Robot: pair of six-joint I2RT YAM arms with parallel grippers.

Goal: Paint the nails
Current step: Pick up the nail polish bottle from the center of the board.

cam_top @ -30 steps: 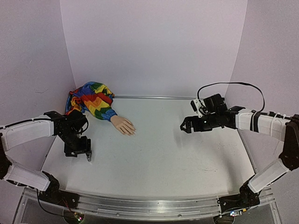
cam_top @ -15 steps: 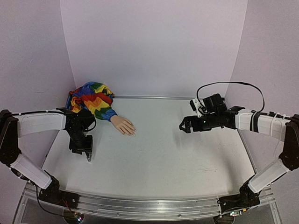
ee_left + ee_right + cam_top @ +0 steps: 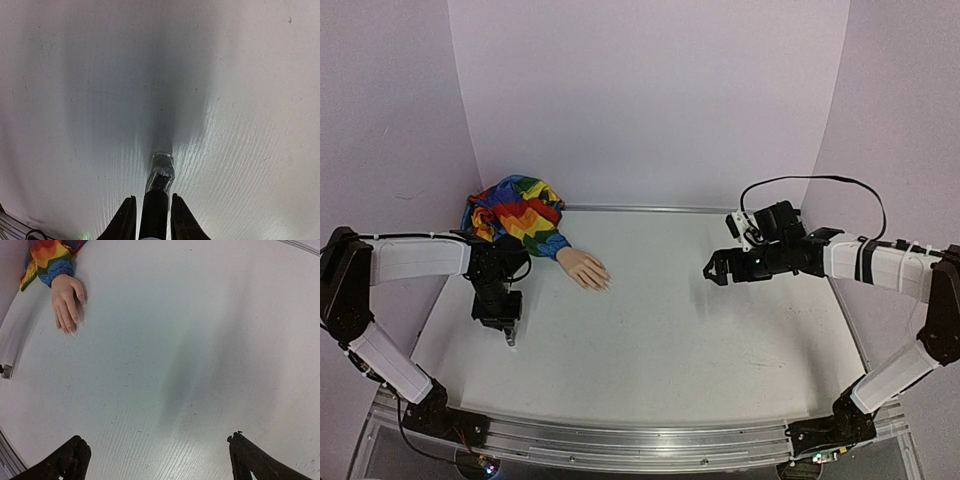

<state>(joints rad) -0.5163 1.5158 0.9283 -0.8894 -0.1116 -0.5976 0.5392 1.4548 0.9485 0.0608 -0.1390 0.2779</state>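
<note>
Where the white bench meets the far left corner, one pale peach fake hand lies flat, its wrist in one rainbow-striped sleeve bunched against the wall. Its fingers point toward the near right. The nails sit at its fingertips, pale and glossy in the right wrist view. Four fingers and one thumb show there, but the nails are too small to count surely.

Two arms reach in, one from each side. The left tool points down at the bench, near and to the left of the hand and apart from it. In its wrist view the two fingers stand narrowly apart, one on each side of the dark cap of one small bottle, whose glassy end pokes out past the fingertips. Thin slivers of bench show between cap and fingers, so I cannot tell whether the grip is firm.

The right tool hangs above the right half of the bench, well apart from the hand, its two fingers spread wide with nothing between them.
</note>
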